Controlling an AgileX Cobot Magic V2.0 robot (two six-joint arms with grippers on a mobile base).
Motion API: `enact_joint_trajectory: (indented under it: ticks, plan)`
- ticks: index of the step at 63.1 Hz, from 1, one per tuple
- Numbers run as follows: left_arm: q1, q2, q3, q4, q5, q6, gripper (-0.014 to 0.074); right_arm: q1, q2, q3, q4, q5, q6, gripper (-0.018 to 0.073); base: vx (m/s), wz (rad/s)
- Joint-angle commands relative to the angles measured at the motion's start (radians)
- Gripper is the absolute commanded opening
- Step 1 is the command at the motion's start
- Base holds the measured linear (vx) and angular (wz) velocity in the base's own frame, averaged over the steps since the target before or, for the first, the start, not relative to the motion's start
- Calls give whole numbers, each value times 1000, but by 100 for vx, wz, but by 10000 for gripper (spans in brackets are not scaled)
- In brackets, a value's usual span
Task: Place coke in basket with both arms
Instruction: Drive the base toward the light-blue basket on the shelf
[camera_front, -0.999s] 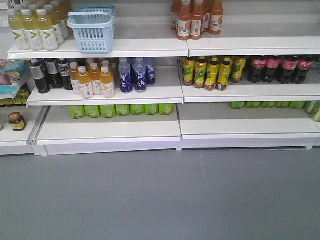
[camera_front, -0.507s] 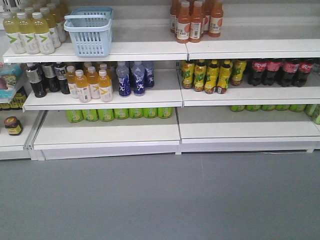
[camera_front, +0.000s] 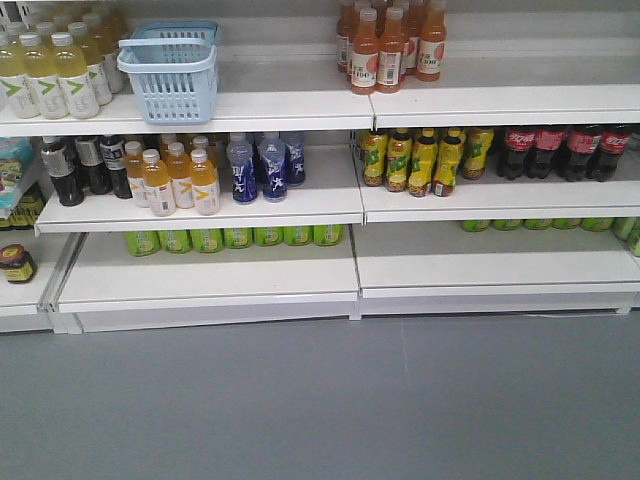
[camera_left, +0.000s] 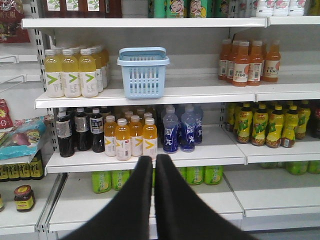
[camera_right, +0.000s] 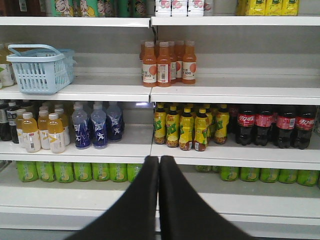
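Nothing of the task is done yet, to judge by how things lie. The basket stands on the upper shelf, and no bottle shows inside it, as far as its rim and slotted wall let one see. The coke — a row of dark bottles with red labels — stands one shelf below the basket and well off to its right, upright and untouched. The left hand is closed on nothing, its two black fingers pressed together; it points at the shelving below the basket and is well apart from it. The right hand is likewise closed and empty, aimed lower than the basket and to its right, with the coke further right again. Neither hand shows in the front view, so I judge both to be well back from the basket. Every step is left — open a hand, take one coke, get bottle and basket together using both arms, and release the bottle inside.
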Motion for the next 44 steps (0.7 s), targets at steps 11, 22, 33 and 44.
enact_joint_trajectory:
  ticks: [11, 22, 33, 44]
  plan:
    - [-3, -16, 6, 0, -74, -2, -6, -2, -14, 19, -3, -73, 0, -10, 9, -1]
    - [-3, -16, 6, 0, -74, -2, -6, -2, -14, 19, -3, -73, 0, -10, 9, -1]
    - [-3, -16, 6, 0, -74, -2, -6, -2, -14, 19, -3, -73, 0, -10, 8, 0]
    - [-3, -16, 6, 0, -74, -2, -6, -2, -14, 19, -3, -73, 0, -10, 8, 0]
